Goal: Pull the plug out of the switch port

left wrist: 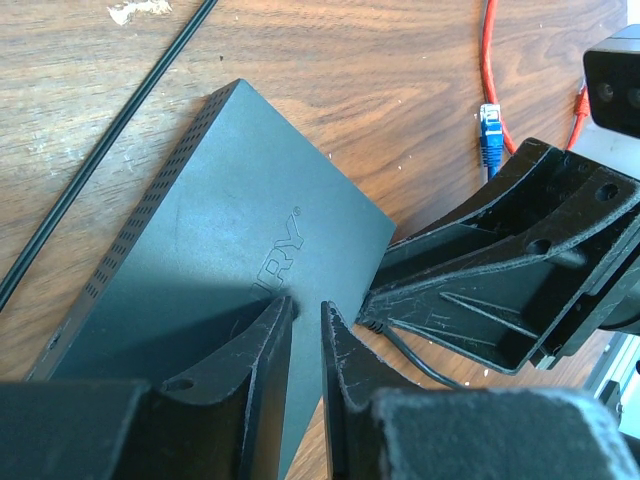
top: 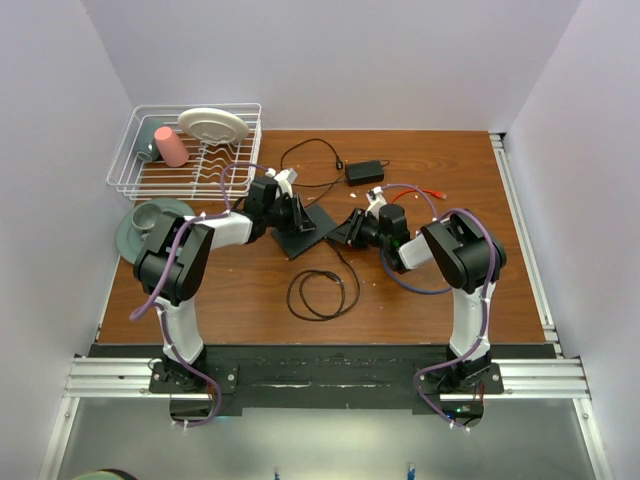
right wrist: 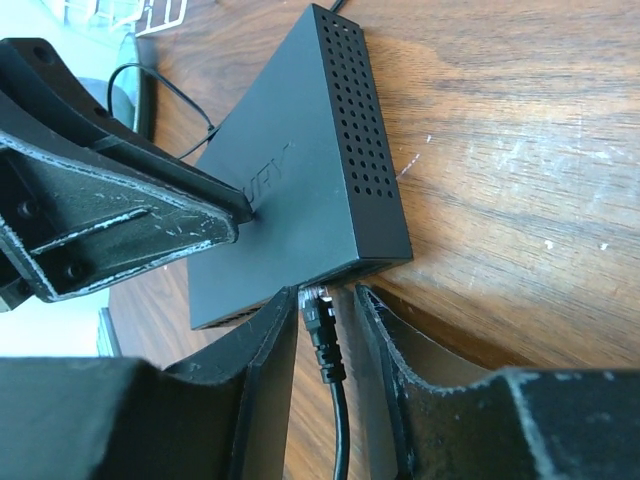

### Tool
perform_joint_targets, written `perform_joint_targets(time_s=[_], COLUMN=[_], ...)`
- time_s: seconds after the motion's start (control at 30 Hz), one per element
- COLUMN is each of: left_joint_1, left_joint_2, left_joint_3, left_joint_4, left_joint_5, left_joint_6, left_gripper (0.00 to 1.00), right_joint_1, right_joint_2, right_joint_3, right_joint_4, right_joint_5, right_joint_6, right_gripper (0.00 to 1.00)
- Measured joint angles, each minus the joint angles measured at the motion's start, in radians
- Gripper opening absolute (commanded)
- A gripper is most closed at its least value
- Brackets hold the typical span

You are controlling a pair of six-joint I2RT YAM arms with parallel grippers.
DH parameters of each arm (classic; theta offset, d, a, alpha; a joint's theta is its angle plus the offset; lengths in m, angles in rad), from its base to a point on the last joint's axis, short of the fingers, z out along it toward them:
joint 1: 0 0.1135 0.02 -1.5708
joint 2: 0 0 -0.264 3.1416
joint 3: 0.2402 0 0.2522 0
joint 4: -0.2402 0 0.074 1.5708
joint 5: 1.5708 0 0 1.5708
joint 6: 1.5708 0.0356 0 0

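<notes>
The flat black switch (top: 305,228) lies mid-table; it also shows in the left wrist view (left wrist: 220,220) and the right wrist view (right wrist: 300,190). My left gripper (left wrist: 307,305) is nearly shut and empty, its tips pressing on the switch's top (top: 290,215). A black plug (right wrist: 322,325) on a black cable sits with its clear tip at the mouth of a socket on the switch's near edge. I cannot tell how deep it sits. My right gripper (right wrist: 325,298) is open around the plug, with a gap on the right side (top: 350,232).
The plug's cable runs to a loose coil (top: 322,293) in front. A black power brick (top: 364,171) with a thin cord lies behind. An orange cable (top: 425,192) with a red plug (left wrist: 489,145) lies right. A wire dish rack (top: 185,150) and a green plate (top: 150,225) are at the left.
</notes>
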Motion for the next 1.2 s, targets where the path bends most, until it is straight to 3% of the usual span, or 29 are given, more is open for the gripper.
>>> perform_joint_targets(time_s=[0.13, 0.37, 0.6, 0.7, 0.83, 0.93, 1.13, 1.2], left_joint_1=[0.001, 0.003, 0.003, 0.004, 0.004, 0.004, 0.004, 0.004], left_joint_2=[0.002, 0.006, 0.009, 0.011, 0.012, 0.013, 0.018, 0.022], left_joint_3=[0.002, 0.002, 0.002, 0.002, 0.002, 0.002, 0.002, 0.002], left_joint_4=[0.003, 0.01, 0.02, 0.023, 0.026, 0.028, 0.037, 0.045], left_joint_5=[0.001, 0.007, 0.007, 0.008, 0.009, 0.009, 0.016, 0.021], left_joint_6=[0.0, 0.0, -0.001, -0.001, -0.002, -0.002, -0.008, -0.009], left_gripper=[0.24, 0.24, 0.23, 0.23, 0.23, 0.23, 0.23, 0.22], right_joint_1=[-0.003, -0.004, -0.005, -0.008, -0.009, -0.011, -0.012, -0.012], right_joint_2=[0.006, 0.019, 0.033, 0.036, 0.036, 0.036, 0.038, 0.04], right_joint_3=[0.0, 0.003, 0.022, 0.029, 0.038, 0.041, 0.044, 0.042], right_joint_4=[0.014, 0.017, 0.006, -0.001, -0.01, -0.008, -0.006, 0.0], right_joint_5=[-0.014, -0.024, -0.056, -0.069, -0.078, -0.078, -0.083, -0.084], right_joint_6=[0.006, 0.011, 0.011, 0.01, 0.009, 0.009, 0.013, 0.015], right_gripper=[0.34, 0.21, 0.25, 0.21, 0.06, 0.0, 0.0, 0.08])
